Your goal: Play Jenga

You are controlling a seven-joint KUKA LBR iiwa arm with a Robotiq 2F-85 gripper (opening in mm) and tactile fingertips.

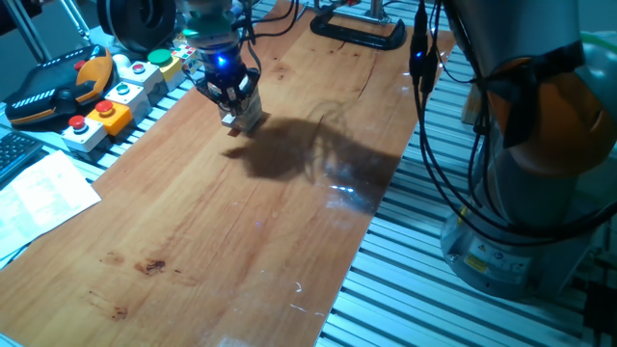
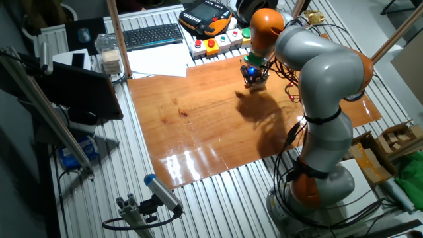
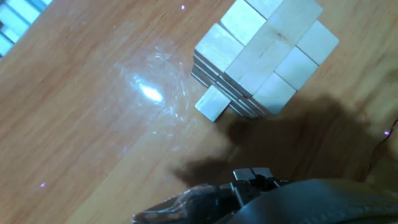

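— Looking at the hand view, we find the Jenga point(image 3: 264, 59) tower at about one o'clock in the frame, standing on the wooden desk point(image 3: 93, 137). We judge it light, stiff and smooth-faced: pale bare blocks laid crosswise and resting loose on one another, so any sideways nudge could shift or topple the stack.

— Where would we take hold?

— One block point(image 3: 213, 103) juts out of the stack toward seven o'clock in that view. We would pinch its free end across the two long sides and draw it straight along its length, keeping clear of the layers above and below.

— And the gripper point(image 1: 234, 100)?

— It hovers low at the tower, toward eleven o'clock on the desk in one fixed view, and it seems to hold nothing. It stands closed; the hand view shows only dark hardware at the bottom edge.

— What do the views add to each other?

— The hand view best shows the crosswise layers and the jutting block. The fixed views mostly hide the tower behind the gripper, but they show the button boxes point(image 1: 106, 106) just beside the desk's edge, the whole arm point(image 2: 317, 73), and a keyboard point(image 2: 153, 34) beyond.
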